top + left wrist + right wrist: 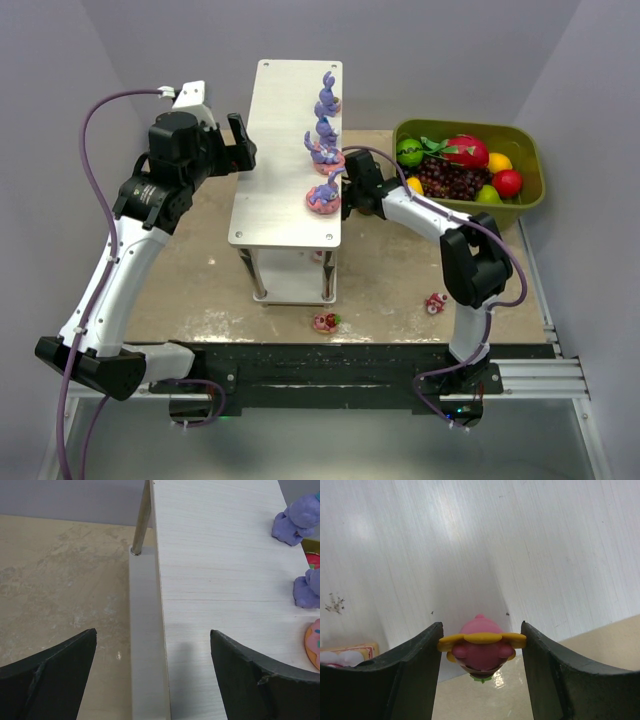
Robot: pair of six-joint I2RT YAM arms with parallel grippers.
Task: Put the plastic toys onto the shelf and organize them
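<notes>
The shelf stands mid-table with four purple bunnies, some on pink bases, along its right edge. My right gripper is at that right edge beside the nearest bunny, shut on a small pink toy with a yellow brim; both fingers touch the brim. My left gripper hangs open and empty over the shelf's left edge. In the left wrist view two bunnies and a pink base show at the far side.
Two more small toys lie on the table in front of the shelf and near the right arm. An olive-green bin of larger fruits sits at the back right. The shelf's lower tier shows under the top board.
</notes>
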